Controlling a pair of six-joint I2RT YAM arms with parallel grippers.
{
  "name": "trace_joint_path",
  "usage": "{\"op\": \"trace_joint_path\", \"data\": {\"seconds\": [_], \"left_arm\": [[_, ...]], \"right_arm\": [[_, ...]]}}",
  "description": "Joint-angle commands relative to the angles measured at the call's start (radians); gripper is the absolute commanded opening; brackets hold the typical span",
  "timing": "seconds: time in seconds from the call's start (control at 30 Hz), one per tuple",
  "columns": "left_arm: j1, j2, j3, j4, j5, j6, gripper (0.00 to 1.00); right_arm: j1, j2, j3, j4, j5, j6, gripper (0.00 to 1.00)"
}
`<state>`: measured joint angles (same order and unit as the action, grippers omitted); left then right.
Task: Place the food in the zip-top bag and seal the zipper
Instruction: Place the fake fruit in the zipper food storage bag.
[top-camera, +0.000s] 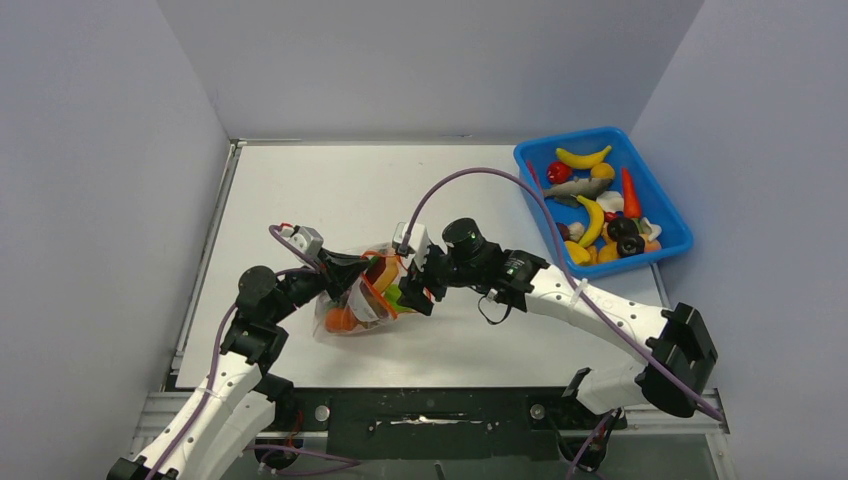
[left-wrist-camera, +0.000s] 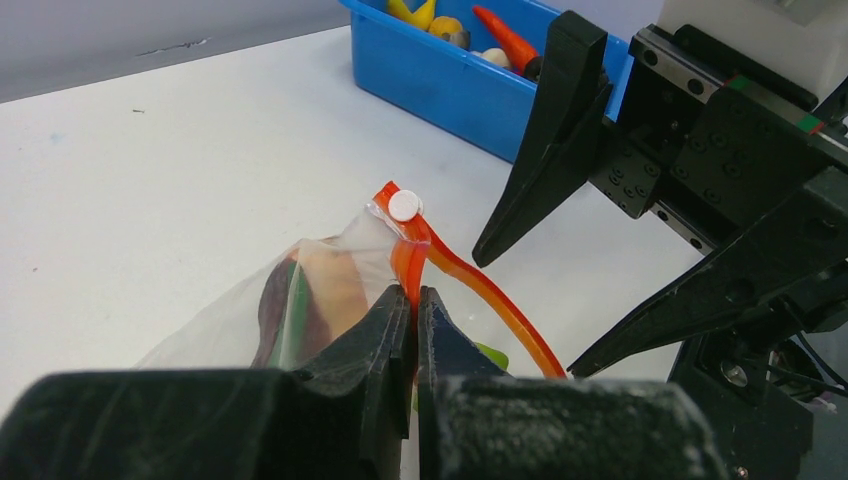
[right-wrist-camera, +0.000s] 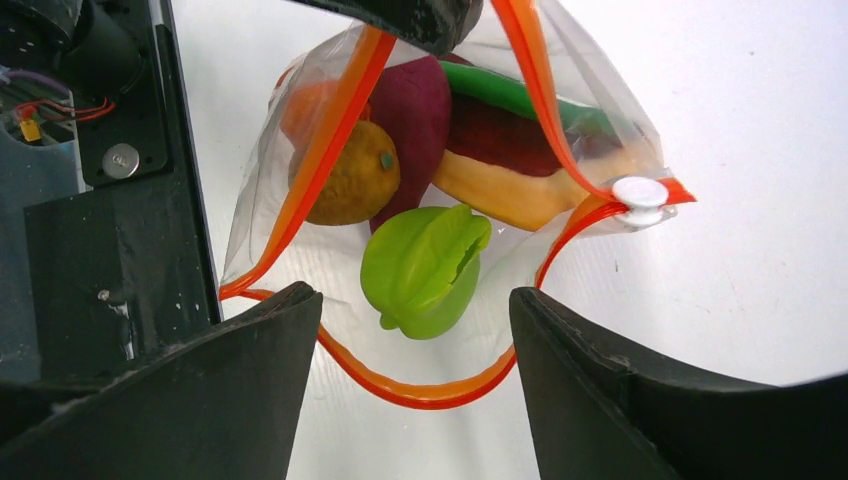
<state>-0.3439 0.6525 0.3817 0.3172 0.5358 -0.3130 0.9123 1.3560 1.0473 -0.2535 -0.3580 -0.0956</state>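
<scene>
The zip-top bag (top-camera: 345, 310) lies on the table with its mouth held open toward the right arm. My left gripper (left-wrist-camera: 415, 300) is shut on the upper run of the orange zipper (left-wrist-camera: 500, 315), close to the white slider (left-wrist-camera: 405, 206). My right gripper (right-wrist-camera: 412, 293) stands open at the mouth, one finger on each side of the lower zipper strip (right-wrist-camera: 440, 392), with nothing between them. Inside the bag, a green piece (right-wrist-camera: 425, 270) lies just behind that strip. Behind it are a purple eggplant (right-wrist-camera: 415, 110) and an orange-brown round fruit (right-wrist-camera: 350, 180).
A blue tray (top-camera: 668, 205) at the back right holds more toy food, including bananas (top-camera: 583, 158) and a carrot (top-camera: 630, 192). Grey walls close in the table on three sides. Purple cables arc over the right arm.
</scene>
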Motion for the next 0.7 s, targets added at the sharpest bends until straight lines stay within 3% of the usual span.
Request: {"op": "trace_joint_path", "data": {"seconds": [0.0, 0.2, 0.43, 0.67], "left_arm": [[0.006, -0.016, 0.009, 0.068, -0.006, 0.003, 0.00], [0.006, -0.017, 0.009, 0.070, -0.003, 0.003, 0.00], [0.006, -0.020, 0.007, 0.069, 0.001, 0.006, 0.00], [0.006, -0.027, 0.007, 0.069, 0.002, 0.009, 0.00]], "right_arm": [[0.009, -0.006, 0.075, -0.010, 0.027, -0.015, 0.71], [0.009, -0.051, 0.093, -0.018, 0.070, -0.017, 0.71], [-0.018, -0.104, 0.113, -0.051, 0.269, -0.061, 0.71], [-0.200, -0.102, 0.138, -0.077, 0.336, -0.084, 0.71]]}}
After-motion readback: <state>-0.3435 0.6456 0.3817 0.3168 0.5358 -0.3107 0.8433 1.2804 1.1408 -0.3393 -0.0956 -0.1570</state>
